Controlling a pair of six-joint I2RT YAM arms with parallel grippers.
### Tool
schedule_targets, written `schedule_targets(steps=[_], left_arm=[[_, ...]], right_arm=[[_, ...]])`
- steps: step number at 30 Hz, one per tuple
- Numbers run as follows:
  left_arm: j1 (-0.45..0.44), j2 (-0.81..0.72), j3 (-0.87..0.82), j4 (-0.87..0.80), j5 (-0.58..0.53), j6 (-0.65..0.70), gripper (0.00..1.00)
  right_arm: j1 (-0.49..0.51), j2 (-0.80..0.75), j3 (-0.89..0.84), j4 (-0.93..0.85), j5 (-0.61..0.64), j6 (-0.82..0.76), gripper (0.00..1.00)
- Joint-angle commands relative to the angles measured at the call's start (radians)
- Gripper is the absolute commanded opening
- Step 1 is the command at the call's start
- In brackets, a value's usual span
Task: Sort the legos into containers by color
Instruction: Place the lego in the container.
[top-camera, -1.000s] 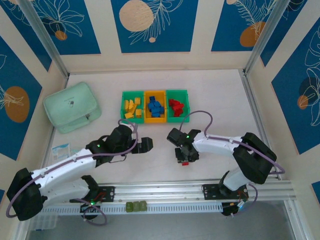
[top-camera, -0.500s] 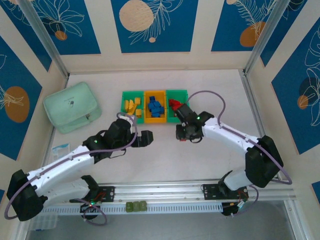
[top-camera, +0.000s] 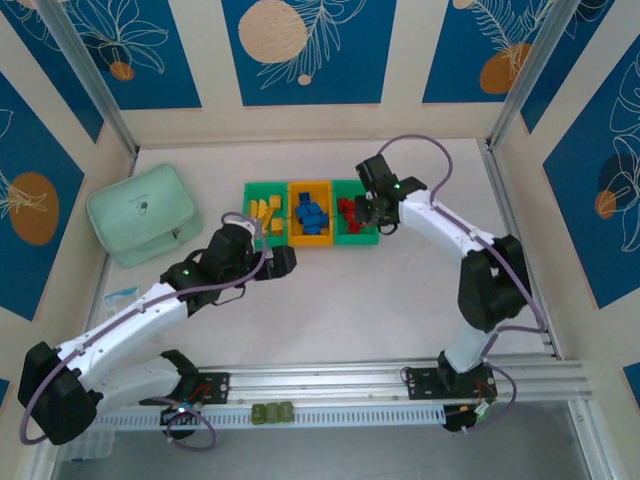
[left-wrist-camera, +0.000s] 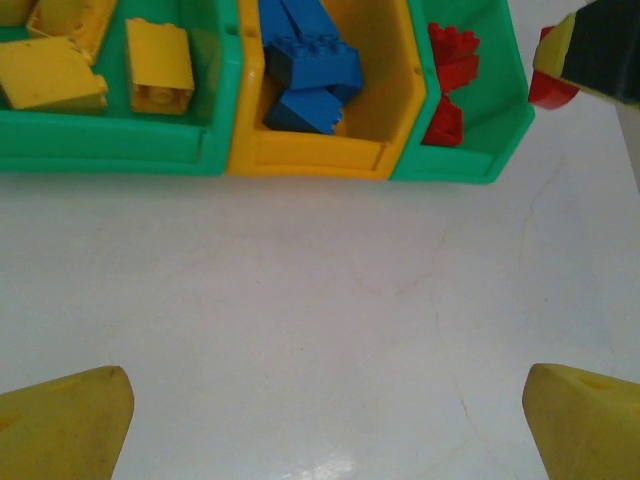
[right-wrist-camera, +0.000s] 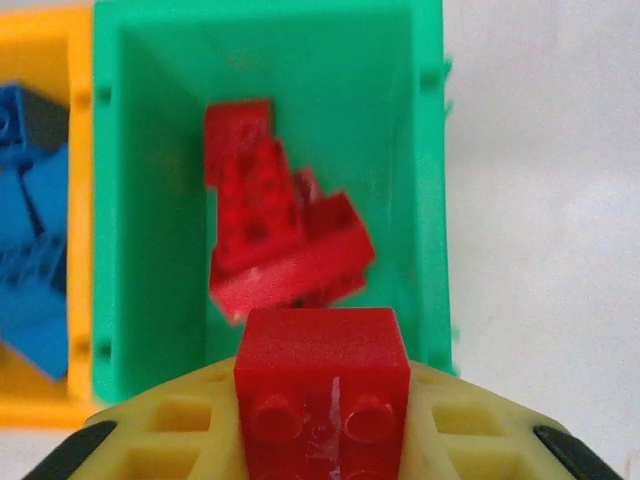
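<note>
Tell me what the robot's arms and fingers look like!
The left arm and right arm are smooth white tubes with chunky black joints, each with a tiny green light and a looping purple-grey cable. The left gripper and right gripper have black bodies. Their fingers are yellow plastic; the right ones have a waffle-like grid.

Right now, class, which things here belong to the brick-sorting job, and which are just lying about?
Job: three joined bins; yellow bricks, blue bricks, red bricks inside them; red brick held in the right gripper.
Lying about: mint-green box; olive-green blocks on the front rail; small packet at the left edge.
</note>
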Motion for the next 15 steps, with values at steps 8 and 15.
schedule_targets(steps=[8, 15], left_arm=[[0.083, 0.041, 0.028, 0.023, 0.082, 0.014, 0.99], [0.099, 0.045, 0.033, 0.026, 0.091, 0.017, 0.99]], right_arm=[[-0.016, 0.216, 0.249, -0.036, -0.009, -0.081, 0.34], [-0.008, 0.190, 0.269, -0.036, -0.026, -0.097, 0.60]])
